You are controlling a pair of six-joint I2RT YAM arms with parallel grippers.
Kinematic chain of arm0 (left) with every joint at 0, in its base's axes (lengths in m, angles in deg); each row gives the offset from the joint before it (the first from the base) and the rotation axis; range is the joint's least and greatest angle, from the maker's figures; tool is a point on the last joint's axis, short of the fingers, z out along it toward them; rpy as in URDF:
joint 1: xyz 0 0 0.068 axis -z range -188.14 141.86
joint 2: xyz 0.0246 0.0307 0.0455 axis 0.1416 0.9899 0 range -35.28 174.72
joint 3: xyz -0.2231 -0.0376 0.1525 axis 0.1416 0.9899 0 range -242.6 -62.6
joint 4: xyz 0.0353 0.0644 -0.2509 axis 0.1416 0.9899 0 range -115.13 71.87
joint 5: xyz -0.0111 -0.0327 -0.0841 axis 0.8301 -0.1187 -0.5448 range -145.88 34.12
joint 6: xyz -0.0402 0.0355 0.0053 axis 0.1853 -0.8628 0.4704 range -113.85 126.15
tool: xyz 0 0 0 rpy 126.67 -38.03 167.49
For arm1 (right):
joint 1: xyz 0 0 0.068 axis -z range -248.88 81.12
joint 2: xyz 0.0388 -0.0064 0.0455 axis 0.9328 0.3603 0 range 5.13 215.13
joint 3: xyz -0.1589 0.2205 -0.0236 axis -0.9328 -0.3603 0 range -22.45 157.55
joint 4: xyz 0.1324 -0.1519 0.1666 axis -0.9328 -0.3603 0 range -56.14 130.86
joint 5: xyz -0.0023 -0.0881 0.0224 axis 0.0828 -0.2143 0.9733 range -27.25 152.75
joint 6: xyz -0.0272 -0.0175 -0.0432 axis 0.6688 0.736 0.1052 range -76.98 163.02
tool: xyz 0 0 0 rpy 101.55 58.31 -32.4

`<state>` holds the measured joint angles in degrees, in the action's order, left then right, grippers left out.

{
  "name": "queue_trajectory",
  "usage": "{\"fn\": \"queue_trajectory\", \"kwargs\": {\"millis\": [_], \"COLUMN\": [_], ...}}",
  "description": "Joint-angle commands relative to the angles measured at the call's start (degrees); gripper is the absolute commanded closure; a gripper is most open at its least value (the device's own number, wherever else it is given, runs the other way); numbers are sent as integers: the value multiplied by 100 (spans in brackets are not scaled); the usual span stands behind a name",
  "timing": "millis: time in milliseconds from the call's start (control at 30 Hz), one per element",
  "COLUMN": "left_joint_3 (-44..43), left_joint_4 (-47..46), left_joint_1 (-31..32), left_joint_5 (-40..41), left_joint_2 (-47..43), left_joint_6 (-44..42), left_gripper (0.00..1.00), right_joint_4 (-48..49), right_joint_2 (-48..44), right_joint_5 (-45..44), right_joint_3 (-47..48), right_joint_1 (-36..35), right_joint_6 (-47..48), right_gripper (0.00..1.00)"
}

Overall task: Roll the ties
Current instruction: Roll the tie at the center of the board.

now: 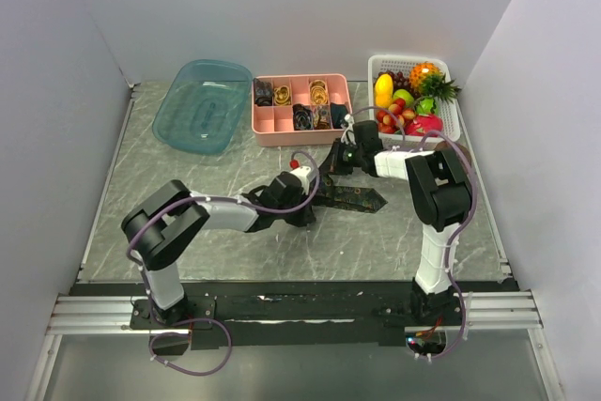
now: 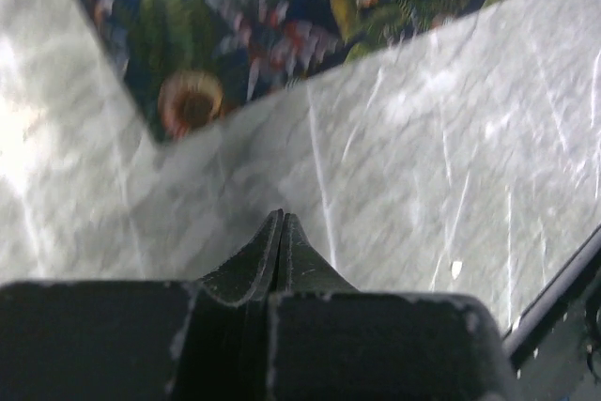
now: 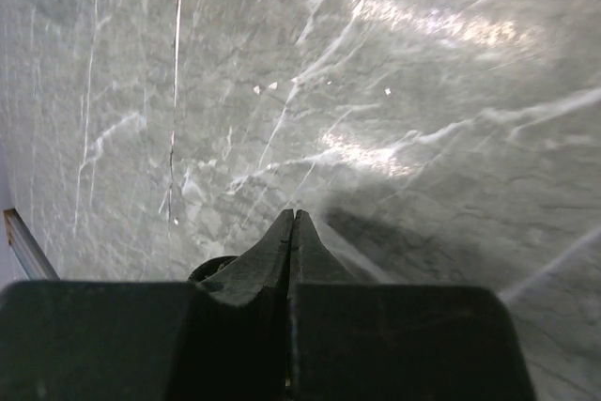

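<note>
Dark navy fabric necktie (image 2: 282, 25) with a leafy, flowery print is lying flat and unrolled in the middle of the grey marble-look surface (image 1: 235, 251), running left to right with its pointed end toward the right. The left tool (image 2: 283, 224) is right at the tie's left end. In its wrist view the two black fingers are pressed together with nothing between them, and the tip sits over bare marble just short of the fabric edge. The right tool (image 3: 293, 223) is on the far side of the tie, between it and the pink plastic organiser tray (image 1: 268, 120). Its fingers are squeezed together too, not clamped on anything, and its camera looks out over plain marble. The tray has a bunch of little compartments, and several hold small rolled-up ties (image 1: 319, 92), some gold-brown and some dark. Left of the tray there's a see-through blue plastic tub (image 1: 202, 105). On the right, at the back corner, sits a white slotted plastic basket (image 1: 376, 65) piled with colourful toy-looking fruit (image 1: 413, 100).
</note>
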<state>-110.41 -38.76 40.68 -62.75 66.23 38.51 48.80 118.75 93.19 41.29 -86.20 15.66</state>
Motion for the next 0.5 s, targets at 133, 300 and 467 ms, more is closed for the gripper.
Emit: {"fn": "queue_trajectory", "kwargs": {"millis": [133, 300, 467], "left_joint_3": [-588, -703, -694], "left_joint_4": [-342, -307, -377], "left_joint_1": [5, -4, -30], "left_joint_5": [318, 476, 564], "left_joint_2": [509, 685, 721], "left_joint_6": [-63, -19, 25], "left_gripper": [99, 99, 99], "right_joint_4": [-74, -188, -372], "right_joint_2": [-68, -244, -306], "right_joint_5": [156, 164, 296], "right_joint_3": [103, -116, -143], "right_joint_1": [-122, -122, -122], "right_joint_6": [125, 160, 178], "right_gripper": [100, 100, 100]}}
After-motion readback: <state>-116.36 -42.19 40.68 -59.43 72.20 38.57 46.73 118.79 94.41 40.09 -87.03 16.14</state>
